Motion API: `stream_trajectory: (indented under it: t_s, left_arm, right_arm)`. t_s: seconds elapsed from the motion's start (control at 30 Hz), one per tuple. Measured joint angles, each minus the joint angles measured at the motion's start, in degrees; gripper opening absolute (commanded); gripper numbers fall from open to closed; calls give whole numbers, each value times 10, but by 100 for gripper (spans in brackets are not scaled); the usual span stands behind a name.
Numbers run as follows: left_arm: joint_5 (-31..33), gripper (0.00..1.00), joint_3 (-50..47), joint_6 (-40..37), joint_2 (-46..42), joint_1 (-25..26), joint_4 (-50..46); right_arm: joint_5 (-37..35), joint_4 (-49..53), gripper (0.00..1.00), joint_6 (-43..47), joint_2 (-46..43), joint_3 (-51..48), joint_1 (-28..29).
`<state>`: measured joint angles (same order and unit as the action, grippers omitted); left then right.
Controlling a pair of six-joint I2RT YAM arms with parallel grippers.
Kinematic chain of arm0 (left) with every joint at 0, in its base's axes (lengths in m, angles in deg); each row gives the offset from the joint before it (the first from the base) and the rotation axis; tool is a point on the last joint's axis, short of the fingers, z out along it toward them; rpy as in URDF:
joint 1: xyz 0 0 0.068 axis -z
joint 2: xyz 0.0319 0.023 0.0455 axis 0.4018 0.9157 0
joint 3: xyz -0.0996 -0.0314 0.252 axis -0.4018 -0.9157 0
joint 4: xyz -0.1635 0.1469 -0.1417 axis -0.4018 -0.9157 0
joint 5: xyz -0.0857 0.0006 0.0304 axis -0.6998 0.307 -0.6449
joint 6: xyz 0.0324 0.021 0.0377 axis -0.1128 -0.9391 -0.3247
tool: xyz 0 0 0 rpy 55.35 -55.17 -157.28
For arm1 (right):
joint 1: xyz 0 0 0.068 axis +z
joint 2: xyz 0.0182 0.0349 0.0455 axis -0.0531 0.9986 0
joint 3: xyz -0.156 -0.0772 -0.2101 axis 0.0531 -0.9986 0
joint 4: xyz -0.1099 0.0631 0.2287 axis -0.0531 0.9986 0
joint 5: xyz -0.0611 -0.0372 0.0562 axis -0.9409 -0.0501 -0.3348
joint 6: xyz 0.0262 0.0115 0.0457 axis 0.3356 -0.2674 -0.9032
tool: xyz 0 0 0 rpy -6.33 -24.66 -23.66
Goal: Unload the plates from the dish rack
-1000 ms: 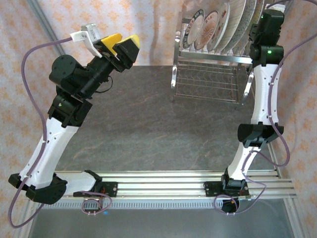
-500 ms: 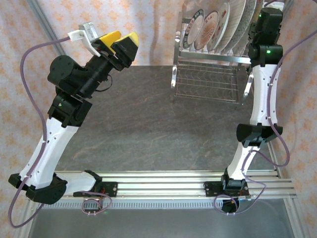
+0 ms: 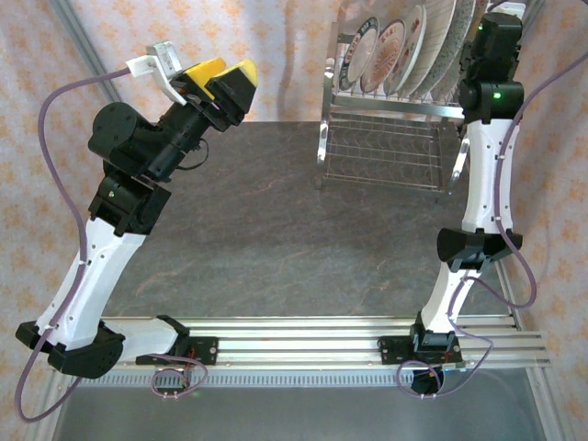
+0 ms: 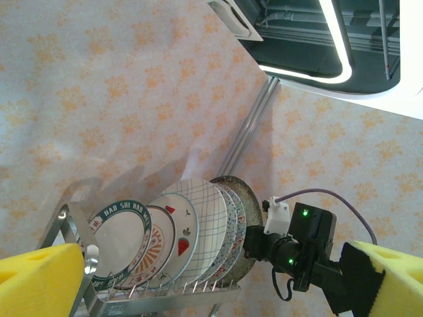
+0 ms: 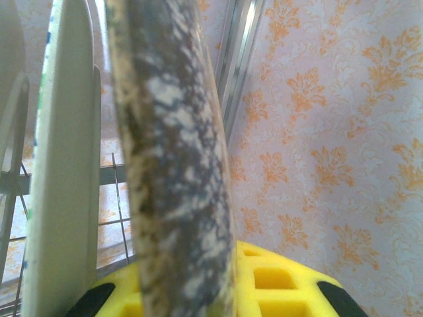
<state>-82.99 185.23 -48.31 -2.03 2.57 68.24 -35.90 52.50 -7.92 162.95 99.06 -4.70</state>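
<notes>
Pinches the rim of the rightmost speckled plate (image 5: pixel 175 165) in the right gripper (image 5: pixel 198 284). Stands upright and edge-on above the pads, slotted in the dish rack (image 3: pixel 386 147), upper right of the overhead frame. Holds the left gripper (image 3: pixel 227 73) spread wide at upper left, well apart.

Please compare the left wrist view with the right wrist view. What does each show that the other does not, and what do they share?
Left wrist view: the whole row of plates standing in the rack, the right arm at the row's end, and a ceiling light. Right wrist view: a close look at the rim of the speckled plate, seated between the yellow pads of the right end effector, with a white plate beside it. Shared: the speckled plate, rack wires and the flowered wallpaper.
</notes>
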Motion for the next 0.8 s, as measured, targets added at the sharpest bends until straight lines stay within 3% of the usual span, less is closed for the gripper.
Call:
stream_trajectory:
  t_s: [0.8]
  left_arm:
    - [-10, 99, 0, 15, 0, 0, 15]
  right_arm:
    - [-29, -14, 0, 10, -6, 42, 5]
